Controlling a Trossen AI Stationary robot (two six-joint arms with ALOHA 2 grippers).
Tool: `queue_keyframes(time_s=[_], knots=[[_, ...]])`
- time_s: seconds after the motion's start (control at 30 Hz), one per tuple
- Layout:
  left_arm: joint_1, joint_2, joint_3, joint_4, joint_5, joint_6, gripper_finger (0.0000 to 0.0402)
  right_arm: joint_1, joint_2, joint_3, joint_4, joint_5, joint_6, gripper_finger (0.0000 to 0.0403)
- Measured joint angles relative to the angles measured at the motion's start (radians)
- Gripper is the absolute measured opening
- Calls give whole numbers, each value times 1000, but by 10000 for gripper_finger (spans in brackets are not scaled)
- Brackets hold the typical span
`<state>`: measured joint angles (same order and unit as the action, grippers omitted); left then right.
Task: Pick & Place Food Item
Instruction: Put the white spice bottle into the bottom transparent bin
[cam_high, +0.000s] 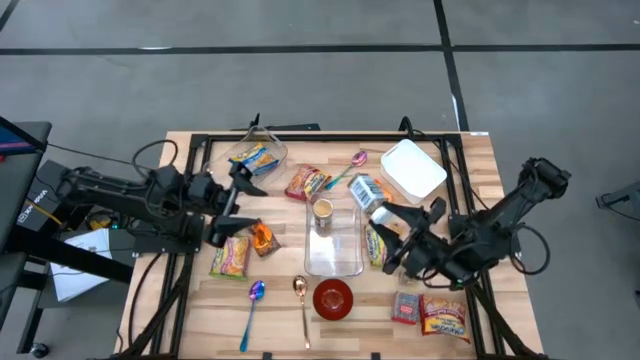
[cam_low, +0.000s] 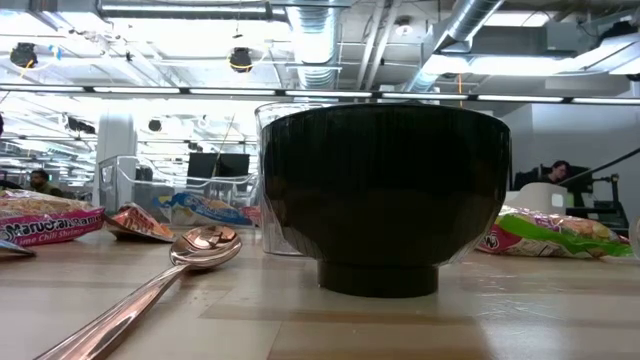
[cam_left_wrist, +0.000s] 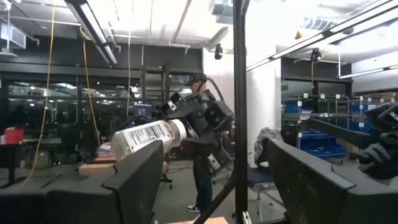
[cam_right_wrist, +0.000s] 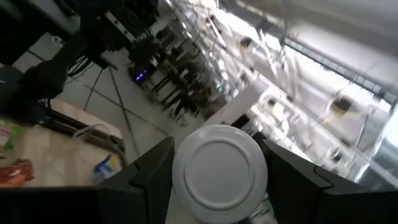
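- My right gripper (cam_high: 385, 212) is clamped on a white jar (cam_high: 368, 193) with a printed label. I hold it up in the air, tipped on its side.
- From above, the jar sits just right of the clear box (cam_high: 334, 240) in the middle of the table (cam_high: 190, 300).
- In my right wrist view, the jar's round white lid (cam_right_wrist: 219, 172) sits between my two dark fingers (cam_right_wrist: 149, 168).
- My left wrist view sees the same jar (cam_left_wrist: 149, 135) far off, held by my other arm.
- My left gripper (cam_high: 236, 205) hangs on the left side of the table with its fingers apart. It holds nothing.
- A green noodle packet (cam_high: 231, 257) and a small orange packet (cam_high: 263, 239) lie just near my left gripper.
- A small jar with a brown top (cam_high: 322, 212) stands inside the clear box.
- A red bowl (cam_high: 333, 298) sits at the near edge. In the low view it looks big and dark (cam_low: 385, 195).
- A copper spoon (cam_high: 301, 300) lies left of the bowl, and a blue spoon (cam_high: 252, 305) lies further left.
- A white lidded tub (cam_high: 412, 169) sits at the far right of the table.
- More snack packets (cam_high: 445, 318) lie at the near right corner.
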<state>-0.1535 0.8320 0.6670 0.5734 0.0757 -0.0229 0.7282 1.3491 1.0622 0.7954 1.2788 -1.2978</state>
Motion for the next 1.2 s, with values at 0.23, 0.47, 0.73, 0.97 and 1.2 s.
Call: queue_keyframes(time_s=[0.23,0.47,0.73,0.97,1.2], knots=[[0,-42,-26,-22,0,0,280,13,-33,0,-149,58,276,199],[0,-41,-30,-19,22,1,280,6,-43,1,-442,-116,647,199],[0,-60,-30,-19,25,45,280,-98,-35,1,-669,-458,1008,199],[2,-157,-30,-21,21,79,280,-195,-35,81,-965,-730,1258,199],[2,-221,-29,-133,22,79,280,-246,-36,126,-1134,-866,1380,199]])
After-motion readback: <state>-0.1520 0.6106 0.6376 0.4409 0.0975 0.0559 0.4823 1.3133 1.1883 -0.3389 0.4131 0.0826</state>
